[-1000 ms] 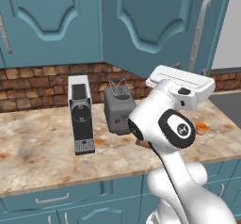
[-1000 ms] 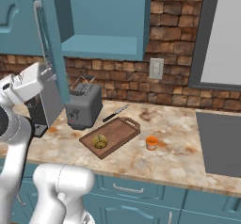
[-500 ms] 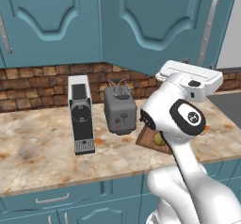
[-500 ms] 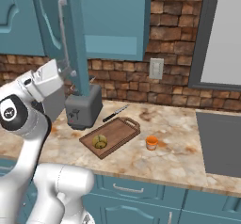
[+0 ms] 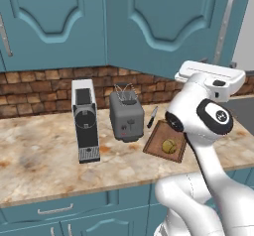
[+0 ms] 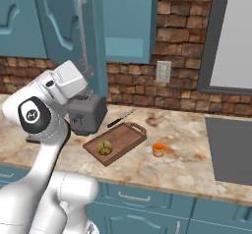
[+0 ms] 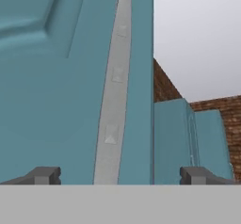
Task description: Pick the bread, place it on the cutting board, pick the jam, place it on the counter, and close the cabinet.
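Jaws stand wide apart on the gripper (image 7: 119, 175), with nothing between them; in the hand view the two dark fingertips (image 7: 45, 175) flank the long silver bar handle (image 7: 113, 100) of the cabinet door (image 7: 56, 77), which faces the hand close up. Whether the fingers touch the door cannot be told.

From the right base view the cabinet door (image 6: 74, 26) stands swung out from the wall cabinet, its edge toward the camera, and the white hand is raised in front of it above the toaster (image 6: 86, 114).

On the counter (image 6: 187, 164), the bread (image 6: 104, 147) lies on the cutting board (image 6: 118, 140), toward its near end. The jam (image 6: 158, 149) stands upright on the marbled stone just beside the board's right side, apart from it. A knife (image 6: 121, 118) lies behind the board, near the brick wall.

In the left base view, the toaster (image 5: 126, 116) sits between a coffee machine (image 5: 85, 121) and the cutting board (image 5: 161, 138), where the bun (image 5: 168, 146) shows beside the arm.
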